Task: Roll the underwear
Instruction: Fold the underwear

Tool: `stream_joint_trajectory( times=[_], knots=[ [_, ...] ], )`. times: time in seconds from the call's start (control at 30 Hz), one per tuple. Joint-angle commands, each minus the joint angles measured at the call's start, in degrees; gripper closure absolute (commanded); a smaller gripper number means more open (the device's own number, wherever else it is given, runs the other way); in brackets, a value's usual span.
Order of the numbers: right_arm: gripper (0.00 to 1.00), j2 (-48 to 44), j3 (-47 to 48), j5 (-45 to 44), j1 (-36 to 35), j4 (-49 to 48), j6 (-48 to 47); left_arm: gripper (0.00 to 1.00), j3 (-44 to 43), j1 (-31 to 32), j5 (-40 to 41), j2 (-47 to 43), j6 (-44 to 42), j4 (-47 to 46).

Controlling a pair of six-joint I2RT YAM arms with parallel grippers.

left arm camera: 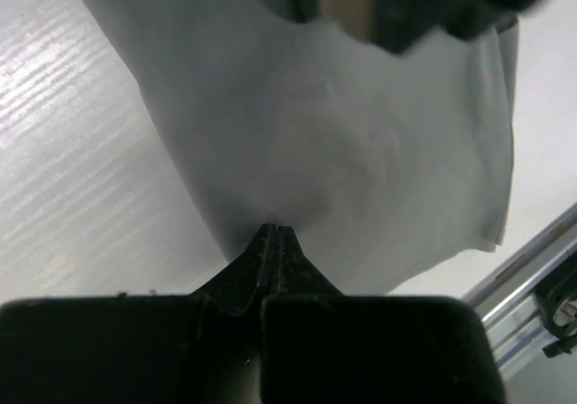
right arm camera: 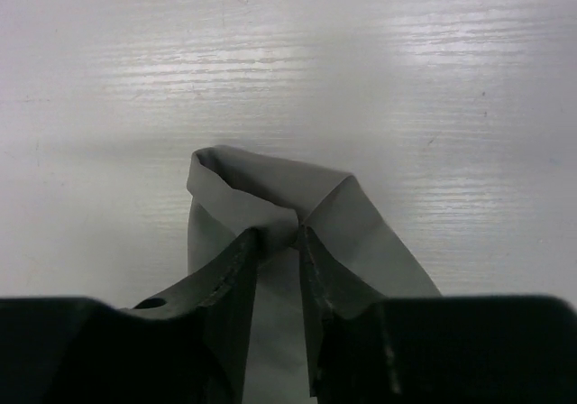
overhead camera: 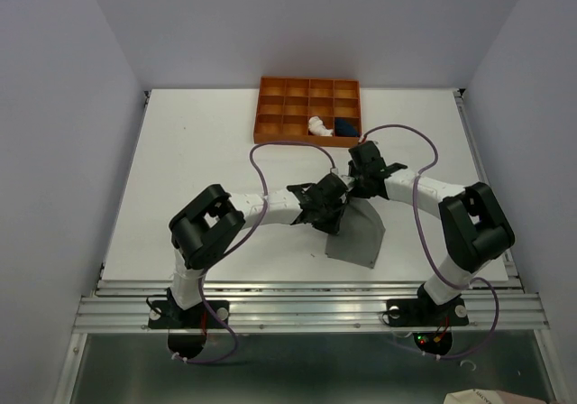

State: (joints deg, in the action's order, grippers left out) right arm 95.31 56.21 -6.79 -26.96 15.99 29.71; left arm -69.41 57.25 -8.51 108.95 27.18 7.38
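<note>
The grey underwear point(overhead camera: 357, 238) lies spread on the white table in front of both arms. My left gripper point(overhead camera: 334, 209) is at its far left edge, jaws pressed together on the cloth's border point(left arm camera: 275, 229). My right gripper point(overhead camera: 362, 186) is at the back edge, its fingers drawn in on a raised fold of the grey underwear point(right arm camera: 270, 183). A strip of cloth fills the narrow gap between them point(right arm camera: 280, 238). A rolled pale underwear point(overhead camera: 317, 125) and a rolled navy underwear point(overhead camera: 346, 129) sit in neighbouring compartments of the orange tray point(overhead camera: 268, 135).
The orange tray, divided into compartments, stands at the back centre of the table. The metal rail point(overhead camera: 306, 307) runs along the near table edge and shows in the left wrist view point(left arm camera: 532, 273). Purple cables loop over both arms.
</note>
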Motion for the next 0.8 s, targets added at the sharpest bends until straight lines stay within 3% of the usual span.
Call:
stream_joint_trajectory(
  times=[0.0,0.2,0.77],
  knots=[
    [0.74,-0.74,2.59,-2.18,-0.81,-1.92,-1.41,1.00,-2.93,-0.65,0.78,1.70,-2.57,0.88],
    [0.99,0.23,3.21,-0.07,-0.81,-2.45,-3.78,1.00,-2.49,-3.11,-0.01,4.26,-3.97,4.84],
    [0.99,4.44,4.97,-10.35,-0.29,-3.95,-7.65,1.00,2.26,-3.29,-3.00,1.89,-3.27,6.07]
  ],
)
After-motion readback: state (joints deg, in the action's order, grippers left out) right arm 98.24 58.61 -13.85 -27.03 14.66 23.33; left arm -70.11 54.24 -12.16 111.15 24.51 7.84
